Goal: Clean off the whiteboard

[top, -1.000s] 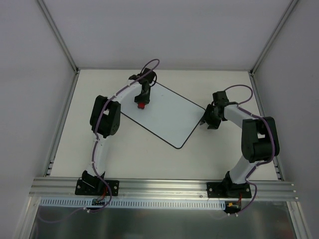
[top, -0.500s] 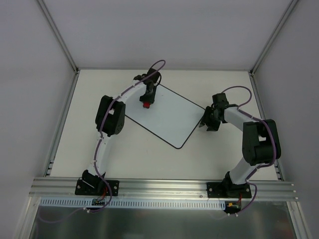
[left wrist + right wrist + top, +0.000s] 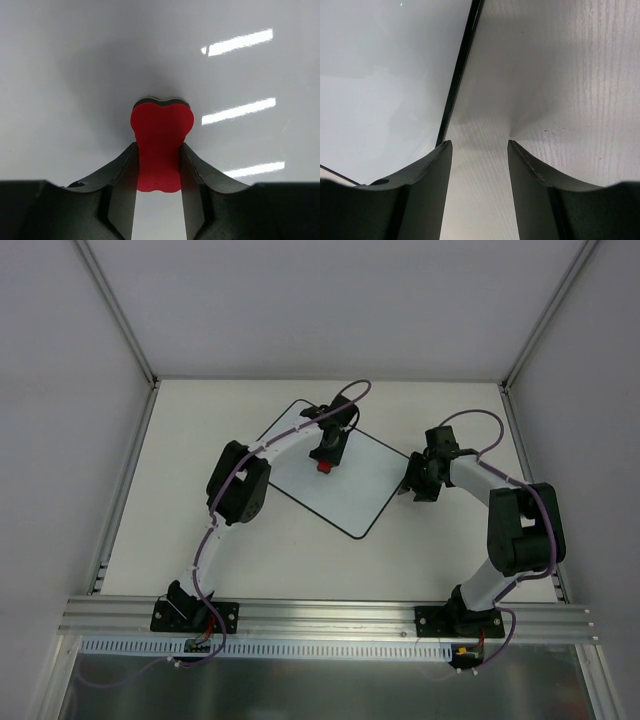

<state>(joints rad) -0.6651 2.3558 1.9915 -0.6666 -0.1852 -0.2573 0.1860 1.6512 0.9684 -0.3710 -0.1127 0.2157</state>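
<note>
Table [image 3: 400,560]: cream top, faint wood grain up close. Plain grey-white walls [image 3: 330,300] on three sides, aluminium posts [image 3: 112,305] in both back corners. Aluminium rail [image 3: 330,615] across near edge, slotted strip [image 3: 330,647] under it, then dull metal panel [image 3: 330,685]. Light even, shadows soft.

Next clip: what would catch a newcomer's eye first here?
The red eraser, pinched between the left gripper's fingers, stands out against the glossy whiteboard, which lies askew mid-table. At the board's right corner, the right gripper points down at the table just beside the black edge, its fingers apart with nothing between them.
</note>
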